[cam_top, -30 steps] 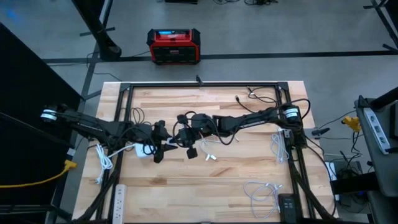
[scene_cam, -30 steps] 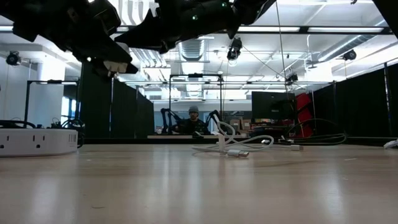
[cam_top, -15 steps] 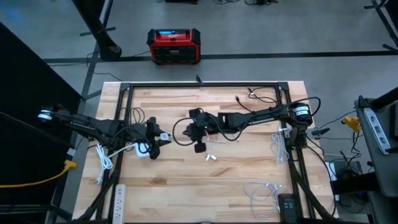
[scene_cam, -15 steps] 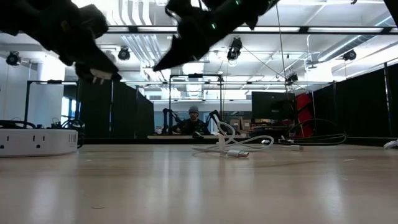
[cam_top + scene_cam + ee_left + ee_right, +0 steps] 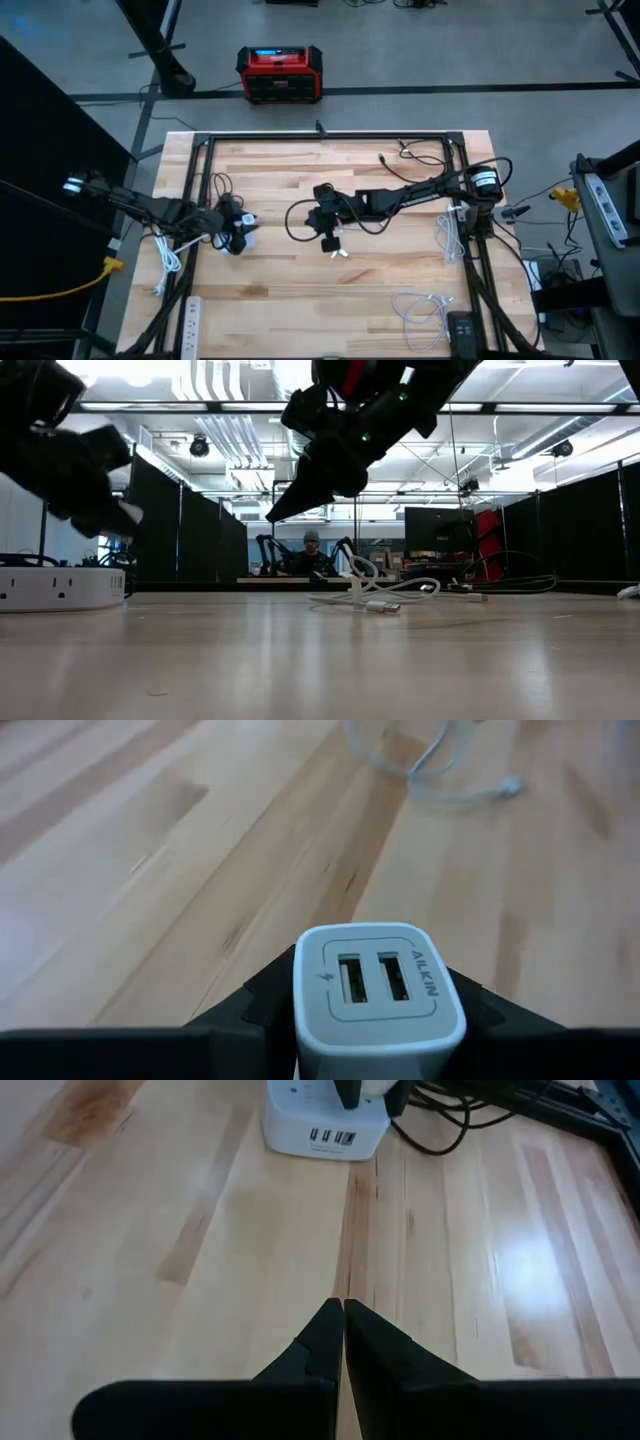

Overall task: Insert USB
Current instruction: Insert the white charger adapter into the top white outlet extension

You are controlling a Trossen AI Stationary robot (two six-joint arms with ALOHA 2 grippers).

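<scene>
I have the white USB charger (image 5: 378,990) clamped in my left gripper (image 5: 232,228) above the bench's (image 5: 300,300) left side. My right gripper (image 5: 328,236), pinched empty, hovers mid-bench; next I judge it must fetch the cable plug (image 5: 342,253) just beside it.

Wooden table (image 5: 300,290) carries white cables (image 5: 420,308), perhaps chargers.

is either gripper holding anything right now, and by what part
The left gripper holds the white USB charger by its side walls, with the two-port face left clear. The right gripper is shut on nothing.
</scene>
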